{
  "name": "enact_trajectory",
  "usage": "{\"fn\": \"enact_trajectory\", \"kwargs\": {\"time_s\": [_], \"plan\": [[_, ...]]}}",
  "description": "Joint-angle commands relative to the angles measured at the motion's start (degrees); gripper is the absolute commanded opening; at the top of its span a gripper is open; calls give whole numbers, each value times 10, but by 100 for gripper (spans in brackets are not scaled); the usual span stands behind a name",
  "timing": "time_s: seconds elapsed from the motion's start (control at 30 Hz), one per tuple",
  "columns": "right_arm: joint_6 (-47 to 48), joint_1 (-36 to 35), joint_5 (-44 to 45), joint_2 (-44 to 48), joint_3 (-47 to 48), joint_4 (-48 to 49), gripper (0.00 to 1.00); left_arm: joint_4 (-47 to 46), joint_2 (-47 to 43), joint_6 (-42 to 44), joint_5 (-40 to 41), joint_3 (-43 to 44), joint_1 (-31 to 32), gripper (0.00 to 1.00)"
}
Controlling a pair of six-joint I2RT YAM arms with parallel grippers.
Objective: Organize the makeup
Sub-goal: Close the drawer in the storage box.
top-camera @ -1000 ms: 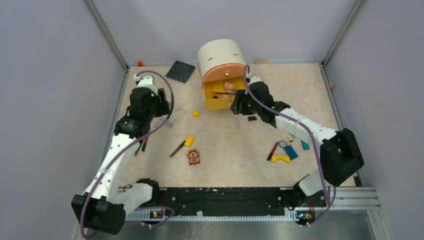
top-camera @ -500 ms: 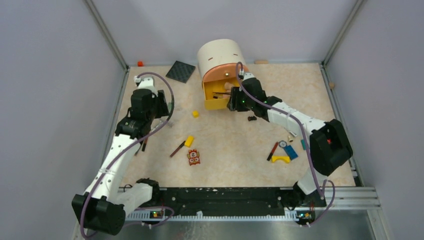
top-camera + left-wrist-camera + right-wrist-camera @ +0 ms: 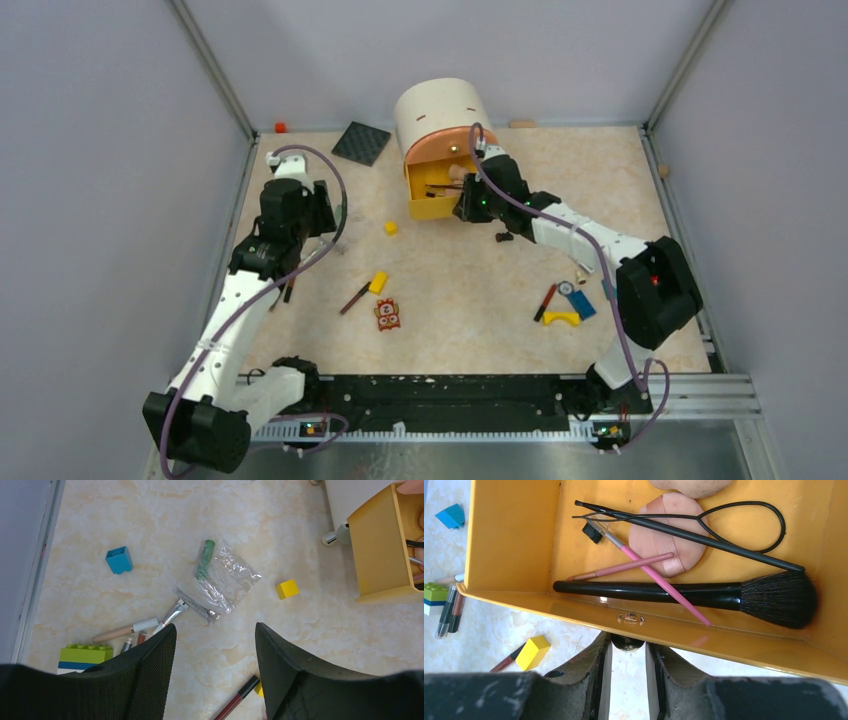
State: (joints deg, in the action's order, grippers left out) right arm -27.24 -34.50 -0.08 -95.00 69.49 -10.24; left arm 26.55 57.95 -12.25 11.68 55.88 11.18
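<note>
Makeup lies partly loose on the table. Nearest the arm bases, a red pencil rests beside a yellow block, and another red stick sits among toy pieces on the right. Farther out on the left, the left claw hangs with its fingers apart, holding nothing, above a green tube, a silver tube and a beige pencil. At the far side the yellow drawer stands pulled out. It already holds a big black brush, a pink brush and a puff. The right claw is clamped on the drawer's small knob. By my reckoning about half is put away and several pieces are left. Since a second ago the right arm has pushed in to the drawer front, its elbow has swung inward and its fingers have drawn together. The left arm has barely moved.
</note>
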Motion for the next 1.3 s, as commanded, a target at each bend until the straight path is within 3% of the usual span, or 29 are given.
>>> {"fn": "enact_trajectory", "kwargs": {"time_s": [0.0,0.5,1.07,1.13,1.27], "plan": [[-9,-3,26,1,31,21,14,-26,-12,3,8,-2,-4,65],[6,-1,68,-49,125,-5,11,-27,-9,3,3,-2,-5,65],[66,12,117,-141,196,91,15,-28,-6,5,-4,-1,-9,64],[79,13,122,-145,193,120,18,-29,-6,5,-5,-2,-9,64],[92,13,133,-146,180,171,35,-29,-6,6,-6,-2,-10,64]]}}
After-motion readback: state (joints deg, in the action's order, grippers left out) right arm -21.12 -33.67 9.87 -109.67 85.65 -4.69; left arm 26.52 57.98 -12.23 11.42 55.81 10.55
